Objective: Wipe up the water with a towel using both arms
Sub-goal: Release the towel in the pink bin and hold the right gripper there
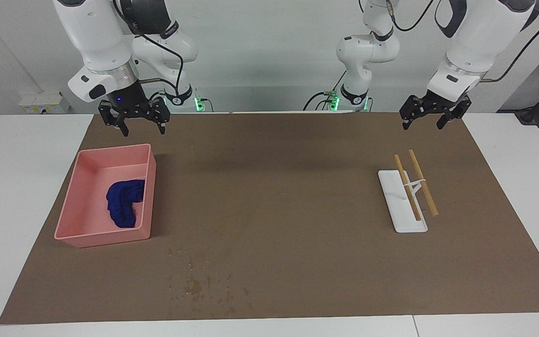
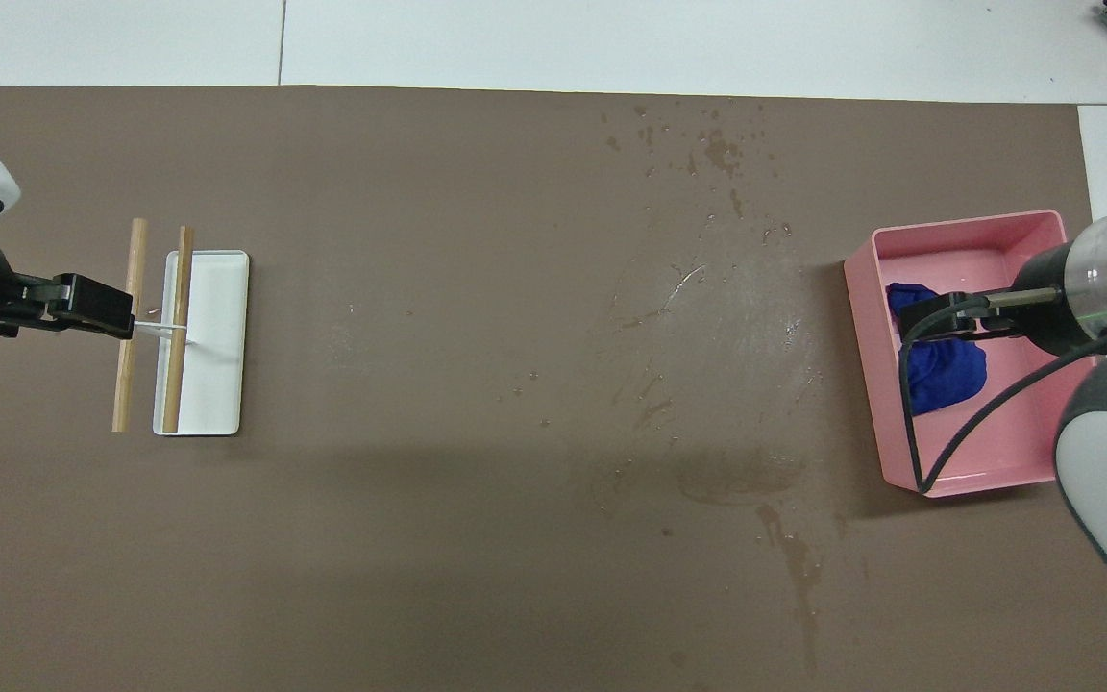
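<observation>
The navy-blue towel (image 1: 122,204) (image 2: 946,373) lies bunched inside a pink tray (image 1: 105,238) (image 2: 986,454) at the right arm's end of the table. My right gripper (image 1: 142,131) (image 2: 930,317) hangs open and empty, well above the tray and clear of the towel. From overhead it covers part of the towel. Water (image 1: 194,283) (image 2: 722,149) shows as scattered drops and dark stains on the brown mat, farther from the robots than the tray. My left gripper (image 1: 422,125) (image 2: 102,309) waits open and empty, raised over the mat near a white rack.
The white rack (image 1: 403,208) (image 2: 212,346) with two wooden rods stands at the left arm's end of the table. The brown mat (image 1: 274,187) covers most of the white table. Faint wet smears (image 2: 707,317) mark its middle.
</observation>
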